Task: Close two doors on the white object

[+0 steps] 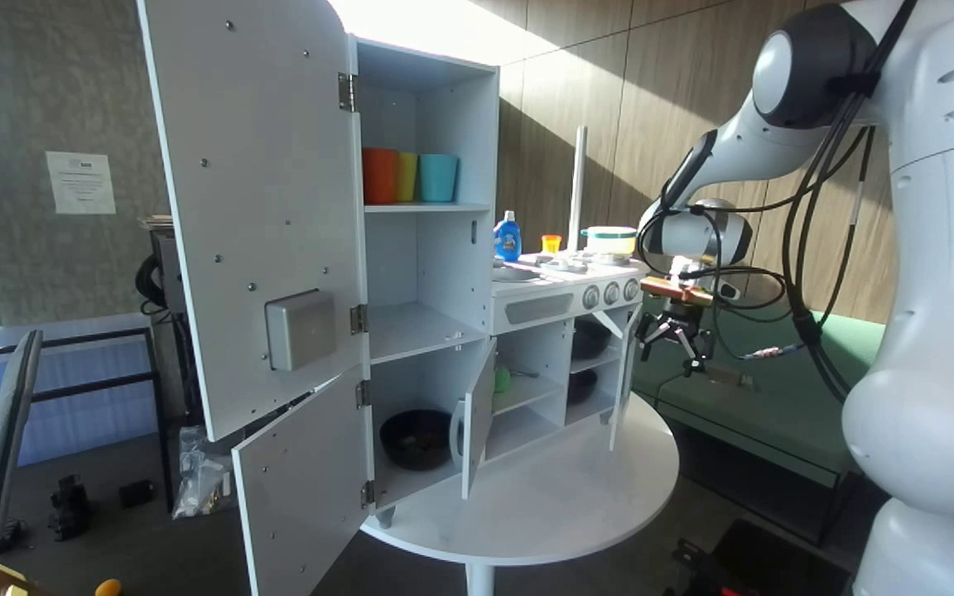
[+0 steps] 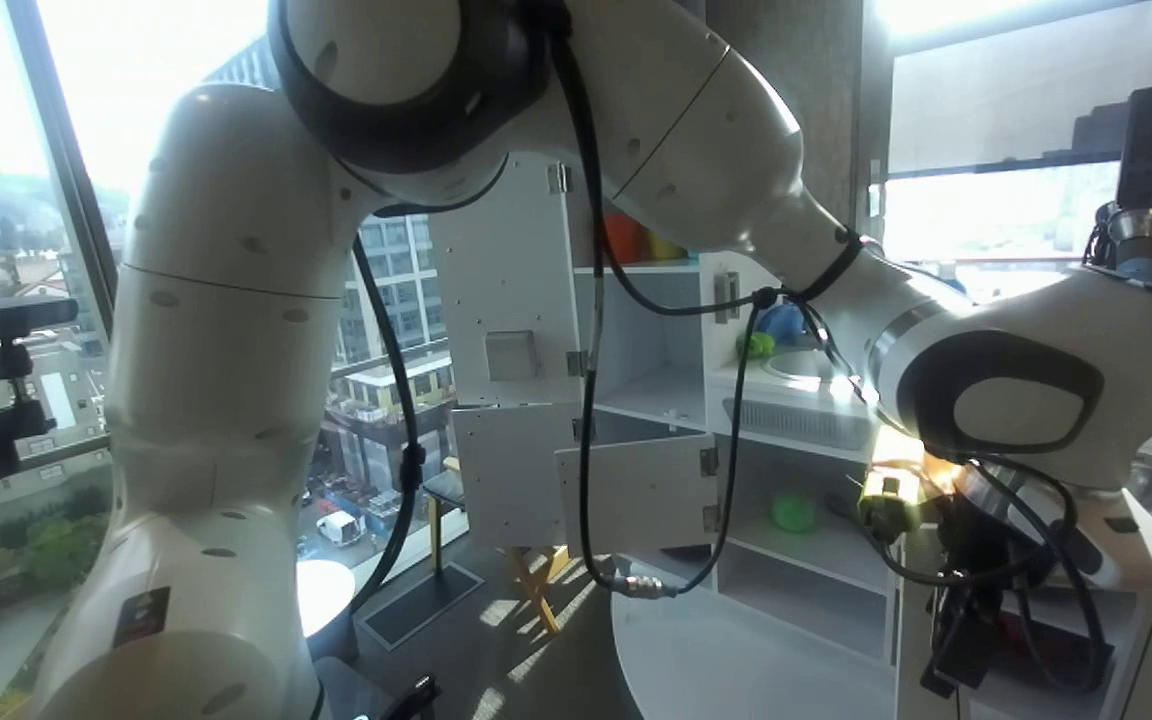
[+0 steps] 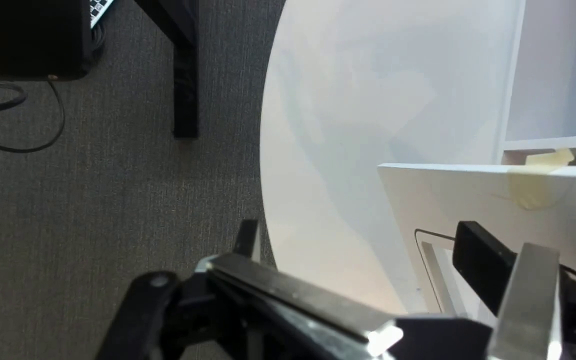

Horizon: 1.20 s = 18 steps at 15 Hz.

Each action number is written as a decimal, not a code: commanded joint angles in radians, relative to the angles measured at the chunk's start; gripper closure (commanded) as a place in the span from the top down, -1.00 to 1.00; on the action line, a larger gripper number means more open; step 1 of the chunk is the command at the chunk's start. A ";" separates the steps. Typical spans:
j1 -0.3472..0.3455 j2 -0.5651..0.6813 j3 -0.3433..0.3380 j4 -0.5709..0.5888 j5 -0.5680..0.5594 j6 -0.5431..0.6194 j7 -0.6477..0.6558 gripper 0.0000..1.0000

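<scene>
1. Claw (image 1: 670, 356) hangs beside the shorter section of the white cabinet (image 1: 460, 116), at the end away from its tall section, jaws spread wide.
2. In the wrist view the fingers (image 3: 482, 262) stand well apart, with the bench (image 3: 328, 125) and a corner of the end door (image 3: 458, 200) showing between them.
3. The end door stands open from the cabinet's shorter section, just beside the claw; one finger overlaps it in the wrist view, and whether they touch I cannot tell. Pale yellow tape (image 3: 530, 192) sits over its top edge.
4. Middle door (image 1: 481, 418), with a curved handle (image 1: 456, 432), stands open where the cabinet's tall section meets the shorter one.
5. Lower door (image 1: 303, 480) stands open at the bottom of the cabinet's tall section, beneath the tall door (image 1: 278, 207), which is open too and bears a grey plate (image 1: 299, 329).
6. The cabinet itself stands on the round white bench.
7. Dark bowl (image 1: 415, 439) sits at the bottom of the cabinet's tall section; an orange cup (image 1: 378, 175), a yellow cup (image 1: 406, 176) and a turquoise cup (image 1: 439, 178) stand higher in it.
</scene>
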 commanded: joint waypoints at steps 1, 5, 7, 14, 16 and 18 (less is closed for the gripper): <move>-0.015 -0.004 0.034 -0.014 0.133 0.057 -0.126 1.00; -0.027 -0.026 0.056 -0.033 0.263 0.067 -0.264 1.00; -0.031 -0.031 0.054 -0.036 0.302 0.051 -0.328 1.00; 0.006 -0.120 0.041 -0.177 0.264 0.083 -0.464 1.00; 0.031 -0.201 0.045 -0.279 0.247 0.145 -0.513 1.00; 0.061 -0.305 0.051 -0.386 0.219 0.199 -0.519 1.00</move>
